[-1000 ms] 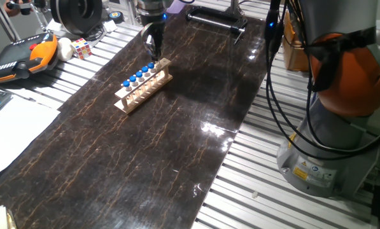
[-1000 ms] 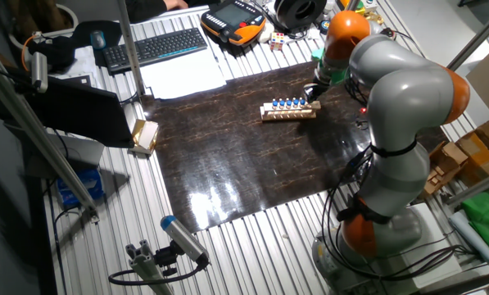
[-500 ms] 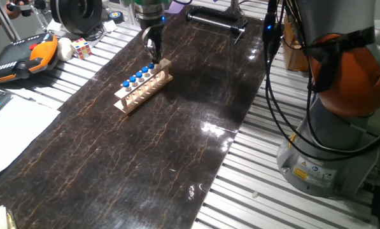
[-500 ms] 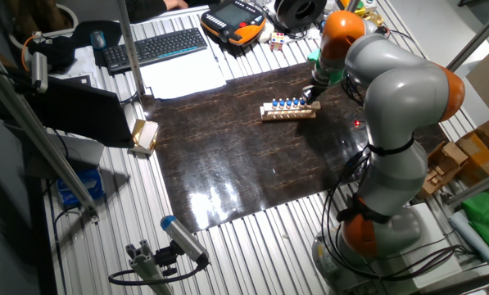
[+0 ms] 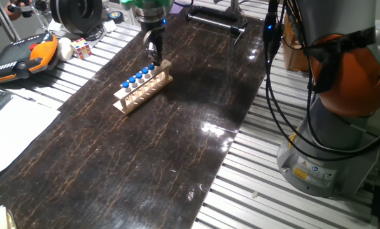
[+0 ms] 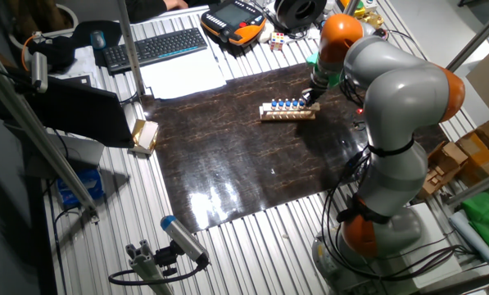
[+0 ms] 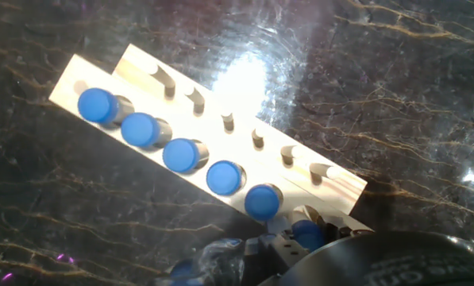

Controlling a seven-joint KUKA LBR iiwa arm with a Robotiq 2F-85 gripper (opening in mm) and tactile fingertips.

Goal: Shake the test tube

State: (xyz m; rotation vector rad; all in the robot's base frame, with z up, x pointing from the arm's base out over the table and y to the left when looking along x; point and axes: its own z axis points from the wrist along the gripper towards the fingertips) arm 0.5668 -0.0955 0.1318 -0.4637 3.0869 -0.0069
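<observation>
Where the light wooden rack [image 5: 143, 85] ends nearest the arm, the gripper [image 5: 153, 49] stands above it, pointing down at the last slot. Rack lies on the dark marbled worktop [image 5: 177, 140], long axis running diagonally in one fixed view.

Hand view: five blue-capped tubes [image 7: 183, 154] stand upright in a row in the rack [image 7: 157, 99]. The test tube [image 7: 307, 235], a sixth blue cap, sits at the rack's end slot, right at the gripper's dark body at the bottom edge of the frame. Whether the fingers touch this tube cannot be told; they are blurred and mostly out of frame. The jaws are a little apart.

Other fixed view: gripper [image 6: 312, 93] sits just over the rack's [image 6: 287, 111] right end, with the arm's grey and orange links [image 6: 391, 90] arching over the worktop [image 6: 244, 156].
</observation>
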